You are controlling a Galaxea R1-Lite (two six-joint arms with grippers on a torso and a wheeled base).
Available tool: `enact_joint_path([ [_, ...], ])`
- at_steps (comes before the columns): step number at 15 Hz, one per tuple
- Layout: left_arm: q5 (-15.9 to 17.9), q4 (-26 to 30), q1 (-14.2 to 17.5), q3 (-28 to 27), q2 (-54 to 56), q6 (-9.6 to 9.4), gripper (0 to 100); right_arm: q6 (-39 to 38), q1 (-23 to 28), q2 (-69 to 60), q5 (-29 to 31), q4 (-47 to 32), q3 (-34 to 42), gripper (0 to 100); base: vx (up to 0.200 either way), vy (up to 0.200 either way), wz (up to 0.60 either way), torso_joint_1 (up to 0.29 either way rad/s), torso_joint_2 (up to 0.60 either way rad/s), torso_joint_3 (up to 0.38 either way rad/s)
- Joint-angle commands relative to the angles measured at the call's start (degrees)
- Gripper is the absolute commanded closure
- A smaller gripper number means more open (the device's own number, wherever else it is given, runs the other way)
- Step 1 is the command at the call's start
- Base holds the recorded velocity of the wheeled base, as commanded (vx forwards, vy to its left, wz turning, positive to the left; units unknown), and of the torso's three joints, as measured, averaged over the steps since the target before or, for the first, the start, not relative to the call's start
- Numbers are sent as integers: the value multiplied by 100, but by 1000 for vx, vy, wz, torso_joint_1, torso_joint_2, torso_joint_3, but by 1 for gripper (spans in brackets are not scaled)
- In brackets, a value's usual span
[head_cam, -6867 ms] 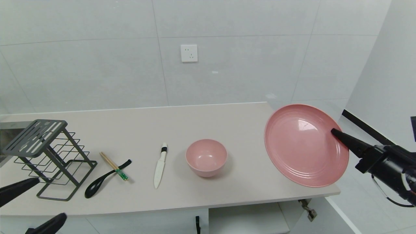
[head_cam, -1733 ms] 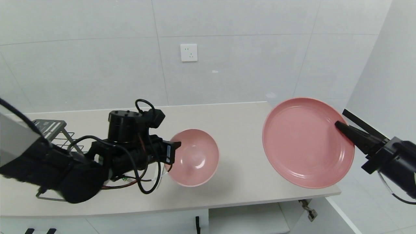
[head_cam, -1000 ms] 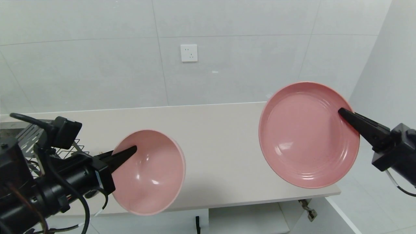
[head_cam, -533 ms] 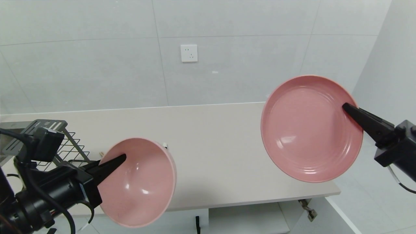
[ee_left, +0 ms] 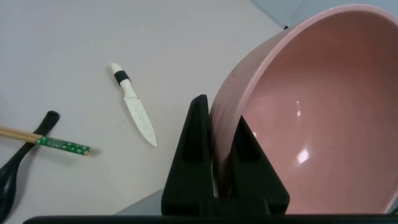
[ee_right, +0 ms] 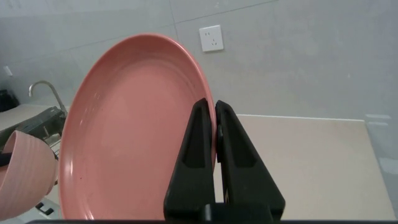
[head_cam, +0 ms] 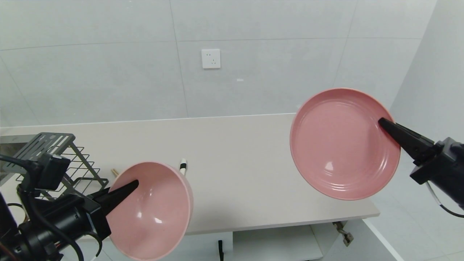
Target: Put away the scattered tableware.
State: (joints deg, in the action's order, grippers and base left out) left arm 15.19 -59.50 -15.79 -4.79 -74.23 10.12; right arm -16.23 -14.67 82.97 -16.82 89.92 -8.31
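My left gripper (head_cam: pixel 132 184) (ee_left: pixel 219 127) is shut on the rim of a pink bowl (head_cam: pixel 152 212) (ee_left: pixel 311 112), held tilted in the air over the counter's front left edge. A pink plate (head_cam: pixel 342 143) (ee_right: pixel 134 124) hangs nearly upright above the counter's right end, with my right gripper (head_cam: pixel 382 123) (ee_right: pixel 210 112) shut on its rim. On the counter lie a white knife (ee_left: pixel 134 107) (head_cam: pixel 183 165), wooden chopsticks (ee_left: pixel 43 140) and a black spoon (ee_left: pixel 22 158); the bowl hides most of them in the head view.
A dark wire rack (head_cam: pixel 54 159) stands at the counter's (head_cam: pixel 235 152) left end. A wall socket (head_cam: pixel 210 59) sits on the tiled wall behind. A faucet (ee_right: pixel 43 93) shows far off in the right wrist view. Cabinet fronts lie below the counter's front edge.
My left gripper took the bowl off the counter and has drawn it back towards the front left, lower now. The plate rose higher and has tipped more upright.
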Motion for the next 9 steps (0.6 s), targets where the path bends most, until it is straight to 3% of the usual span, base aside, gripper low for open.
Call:
enact_joint_path([
  [1, -7, -61, -12, 48, -65, -1, 100, 5, -19, 44, -5, 8, -21, 100, -200, 0, 0, 32, 2, 2],
  [4, -7, -88, -21, 57, -48, -1, 100, 5, -1, 44, -5, 8, -30, 100, -200, 0, 0, -7, 1, 4],
  [9, -7, -97, -12, 57, 31, -10, 100, 5, -10, 44, -5, 8, -21, 100, 0, 0, 0, 0, 0, 0],
])
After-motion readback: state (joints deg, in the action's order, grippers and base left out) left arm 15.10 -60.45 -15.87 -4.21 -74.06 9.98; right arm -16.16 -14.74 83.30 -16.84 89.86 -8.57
